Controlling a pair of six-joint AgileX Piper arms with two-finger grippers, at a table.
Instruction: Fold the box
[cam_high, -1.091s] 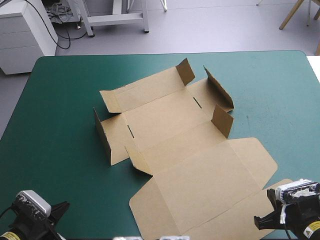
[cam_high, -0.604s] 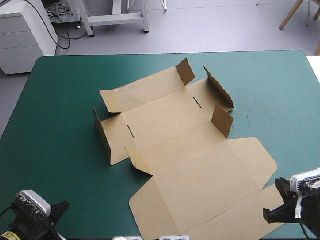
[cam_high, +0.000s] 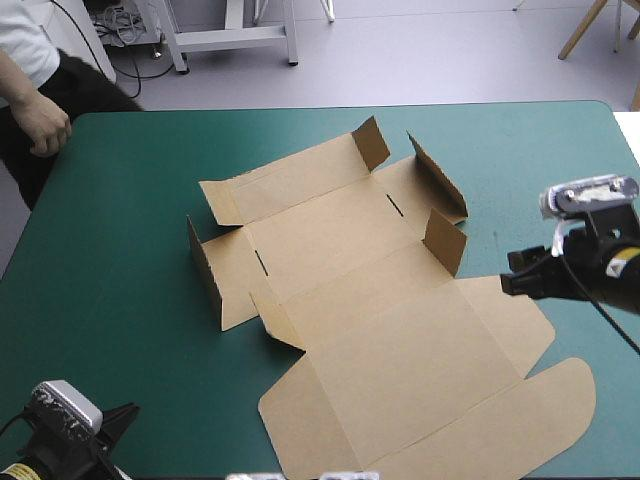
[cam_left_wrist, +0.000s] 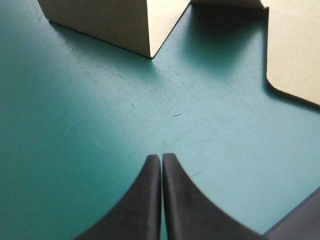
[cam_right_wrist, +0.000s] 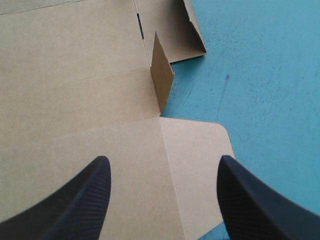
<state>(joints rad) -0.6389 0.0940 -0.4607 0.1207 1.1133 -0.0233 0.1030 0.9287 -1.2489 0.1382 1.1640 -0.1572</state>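
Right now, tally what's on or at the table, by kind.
Box: 1
Grippers: 2 (left gripper, right gripper)
Hand, by the far left corner: 1
Total: 4

1. High cam sits up above and behind the robot, aimed forward and down. It's far enough back to take in pretty much the whole tabletop (cam_high: 120, 250), far edge near the top, box (cam_high: 370, 300) in the middle
2. Left wrist cam rides over the left claw (cam_left_wrist: 161, 162) and looks along it, low and close to the teal-green cover (cam_left_wrist: 75, 125). Ahead it just catches the box's raised left wall (cam_left_wrist: 100, 22) and a rounded lid corner (cam_left_wrist: 295, 55), both also in the high cam
3. Right wrist cam looks along the right claw (cam_right_wrist: 162, 165), steeply down and close over the box. It shares the upright flap (cam_right_wrist: 161, 75) and the lid's rounded side flap (cam_right_wrist: 197, 165) with the high cam
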